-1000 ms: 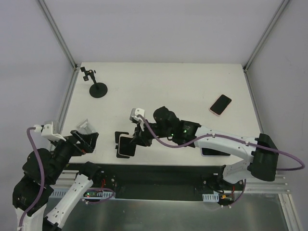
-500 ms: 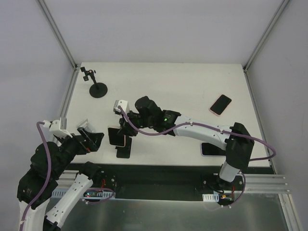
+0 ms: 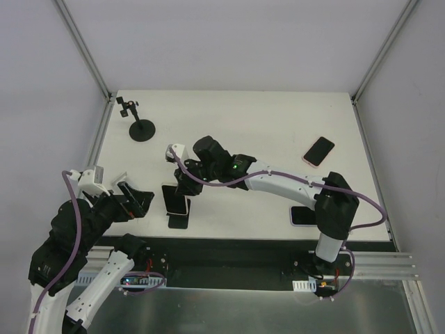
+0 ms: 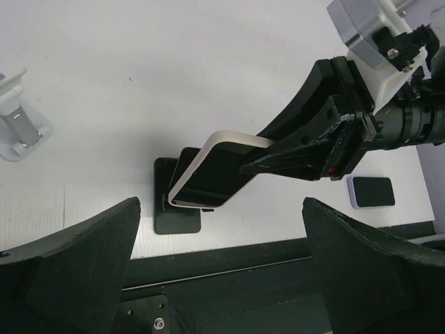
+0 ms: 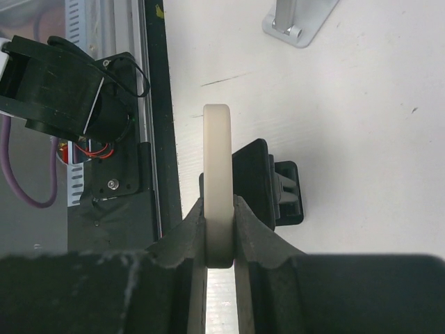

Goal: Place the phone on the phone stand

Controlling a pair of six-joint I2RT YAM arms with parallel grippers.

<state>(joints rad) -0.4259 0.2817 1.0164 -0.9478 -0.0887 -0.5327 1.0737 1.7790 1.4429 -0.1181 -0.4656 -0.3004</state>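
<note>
L end effector (image 3: 131,200) hangs high at the near-left edge of the counter (image 3: 278,125), fingers spread wide, nothing btwn them; its wrist view looks past both fingers at the phone. Just beside it on the counter is a small silver bracket (image 4: 17,118), and further back-left a black tripod mount (image 3: 141,127) w/ round base, well apart from the rest. Next, near the front edge, the phone stand (image 4: 177,212): black, flat square base w/ an upright back part. The phone (image 4: 208,177) has a cream/white case w/ rounded corners and a dark, unlit screen; seen edge-on in the R wrist view it reads as a thin pale strip. It's off the counter, tilted, lower end down at the stand's upright and upper end toward the R arm. Cannot tell whether that end rests on the stand or is just beside it. In the R wrist view the stand sits just right of the phone's edge. R end effector (image 4: 313,149) reaches in from the right, fingers pressed onto the phone's two flat faces at its upper end, pinching it; the rest of the phone sticks out beyond the fingertips toward the stand. Further right, a second phone (image 3: 304,216) lies flat, dark screen, light case, near the R arm's base. A pink phone (image 3: 318,151) lies flat toward the back-right, apart from both arms.
</note>
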